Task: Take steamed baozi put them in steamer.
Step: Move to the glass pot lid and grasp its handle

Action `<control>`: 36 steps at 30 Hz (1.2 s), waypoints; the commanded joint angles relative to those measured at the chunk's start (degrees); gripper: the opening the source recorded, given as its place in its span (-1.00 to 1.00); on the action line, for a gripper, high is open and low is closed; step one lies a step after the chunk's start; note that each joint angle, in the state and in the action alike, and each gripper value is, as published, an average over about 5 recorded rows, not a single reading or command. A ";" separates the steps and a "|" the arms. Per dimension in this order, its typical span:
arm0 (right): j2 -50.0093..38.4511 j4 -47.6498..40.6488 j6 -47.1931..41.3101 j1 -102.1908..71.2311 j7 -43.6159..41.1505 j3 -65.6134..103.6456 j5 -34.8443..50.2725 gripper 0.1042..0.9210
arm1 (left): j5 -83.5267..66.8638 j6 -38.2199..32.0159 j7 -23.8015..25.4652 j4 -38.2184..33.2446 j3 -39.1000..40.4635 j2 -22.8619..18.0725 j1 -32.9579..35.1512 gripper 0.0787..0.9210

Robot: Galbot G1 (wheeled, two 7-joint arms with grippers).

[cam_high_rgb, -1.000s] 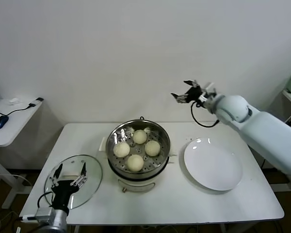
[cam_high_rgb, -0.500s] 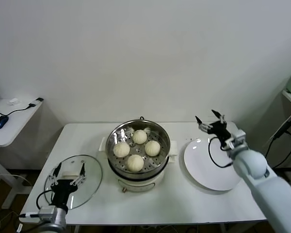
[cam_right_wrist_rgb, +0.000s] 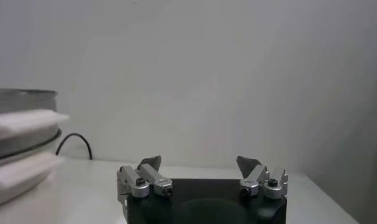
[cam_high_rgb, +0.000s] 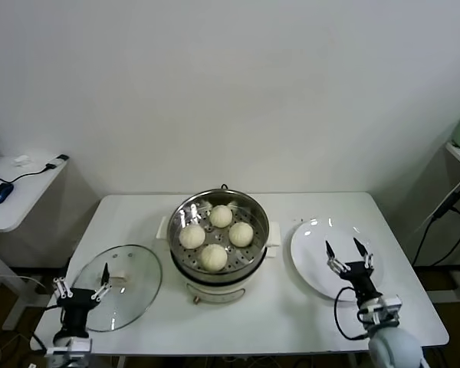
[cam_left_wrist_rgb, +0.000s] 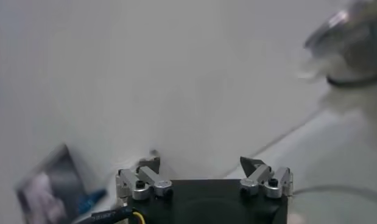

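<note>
Four cream-white baozi (cam_high_rgb: pixel 215 234) lie on the perforated tray inside the shiny steel steamer (cam_high_rgb: pixel 256 208) on its cream-white base at the table's middle. My right gripper (cam_high_rgb: pixel 343 248) is open and empty, low at the front right, over the near edge of the white plate (cam_high_rgb: pixel 322 272). My left gripper (cam_high_rgb: pixel 82 279) is open and empty, low at the front left, by the glass lid (cam_high_rgb: pixel 130 280). In the right wrist view the open gripper (cam_right_wrist_rgb: pixel 200 164) faces the wall, with the steamer (cam_right_wrist_rgb: pixel 24 131) to one side. In the left wrist view the open gripper (cam_left_wrist_rgb: pixel 202 165) holds nothing.
The white plate lies bare right of the steamer. The round glass lid lies flat at the table's front left. A side desk (cam_high_rgb: pixel 15 192) with a mouse and cables stands at far left. A black cable (cam_high_rgb: pixel 437 222) hangs at the right.
My right arm has swung down from high behind the plate to low at the table's front right. My left gripper has moved left to the lid's left edge.
</note>
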 commanded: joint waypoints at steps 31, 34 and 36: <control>4.13 0.25 1.79 -5.69 2.57 2.86 -2.76 0.76 | 47.15 3.56 -12.90 23.27 3.55 3.15 -10.70 0.77; 4.17 0.32 1.76 -5.64 2.68 2.69 -2.85 0.76 | 47.00 4.67 -11.83 24.03 4.17 3.16 -11.51 0.77; 4.16 0.51 1.71 -5.68 2.74 2.59 -2.89 0.76 | 46.99 5.29 -11.41 24.91 4.48 3.29 -11.98 0.77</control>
